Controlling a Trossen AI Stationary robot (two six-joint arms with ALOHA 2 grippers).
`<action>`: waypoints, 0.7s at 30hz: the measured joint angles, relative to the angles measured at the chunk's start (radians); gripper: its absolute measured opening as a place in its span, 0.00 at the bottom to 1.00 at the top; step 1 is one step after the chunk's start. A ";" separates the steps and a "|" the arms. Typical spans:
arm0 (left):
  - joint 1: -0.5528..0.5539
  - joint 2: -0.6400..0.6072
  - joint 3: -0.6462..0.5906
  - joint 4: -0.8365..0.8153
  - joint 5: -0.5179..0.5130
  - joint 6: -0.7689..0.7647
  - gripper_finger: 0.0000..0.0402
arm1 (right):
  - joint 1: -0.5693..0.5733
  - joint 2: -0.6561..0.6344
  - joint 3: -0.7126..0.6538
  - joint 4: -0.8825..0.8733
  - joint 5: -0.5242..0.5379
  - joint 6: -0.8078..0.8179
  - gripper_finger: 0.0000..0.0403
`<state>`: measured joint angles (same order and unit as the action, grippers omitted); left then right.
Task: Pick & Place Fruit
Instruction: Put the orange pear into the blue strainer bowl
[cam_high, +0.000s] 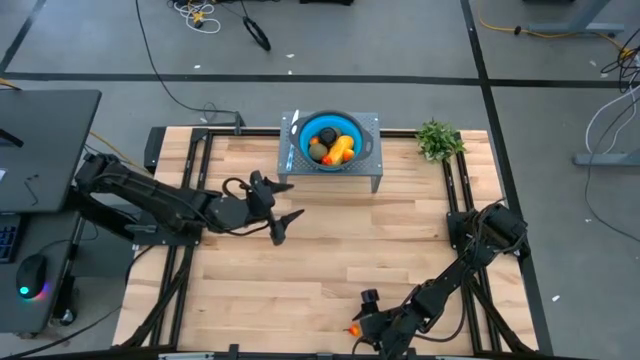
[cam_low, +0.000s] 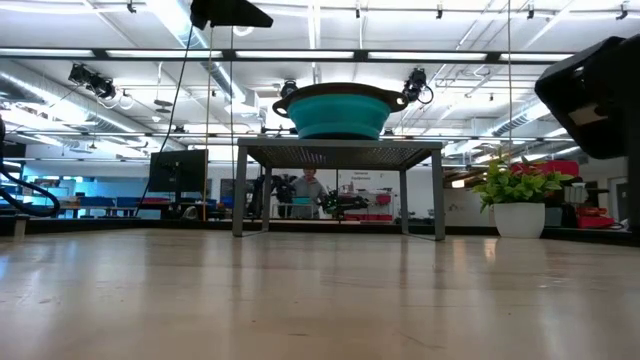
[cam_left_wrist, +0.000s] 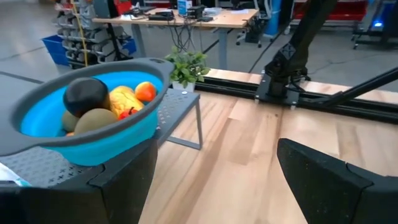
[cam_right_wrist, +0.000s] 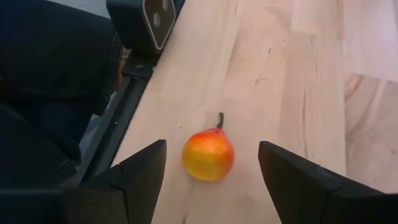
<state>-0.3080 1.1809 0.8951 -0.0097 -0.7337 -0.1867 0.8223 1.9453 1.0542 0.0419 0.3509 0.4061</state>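
1. Fruit status: most of it already sits in the blue bowl (cam_high: 330, 142) up on the little metal stand (cam_high: 372, 172) at the far edge of the surface (cam_high: 330, 260). From my left wrist view I can make out a black round one (cam_left_wrist: 86, 94), an olive-green oval (cam_left_wrist: 95, 119), a yellow one (cam_left_wrist: 124, 98) and a small orange-red one (cam_left_wrist: 145, 91) piled together in there.
2. One straggler: a small orange-red pear-looking fruit (cam_right_wrist: 208, 154) with a short stem, lying on the bare wood at the near edge, right by the frame rail.
3. My right pincer (cam_right_wrist: 211, 171) is low over it, fingers spread wide with the fruit sitting between them, not touching either finger as far as I can tell. Nothing gripped yet.
4. My left pincer (cam_high: 283, 207) hangs in mid-surface just short of the stand, fingers wide and empty, pointed right across the table.
5. Handling guess: looks like a light, smooth, glossy prop fruit, probably fairly stiff and a bit slippery. Rounded, so it could roll or squirt out if pinched off-centre.
6. I'd take it across the fat belly, not near the tapered stem end, and close gently.
7. Potted plant (cam_high: 438, 140) in the far right corner isn't part of this.
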 joint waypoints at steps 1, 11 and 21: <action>0.000 0.000 0.000 0.000 -0.003 0.010 0.85 | 0.000 0.000 0.000 0.000 0.008 -0.004 0.66; 0.013 0.000 0.000 0.036 -0.066 0.130 0.85 | -0.011 0.023 0.000 0.019 -0.010 -0.015 0.66; 0.057 -0.001 0.000 0.054 -0.032 0.178 0.85 | -0.011 0.038 0.000 0.051 -0.011 -0.022 0.66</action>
<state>-0.2509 1.1801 0.8951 0.0444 -0.7657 -0.0087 0.8112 1.9835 1.0542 0.0925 0.3396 0.3845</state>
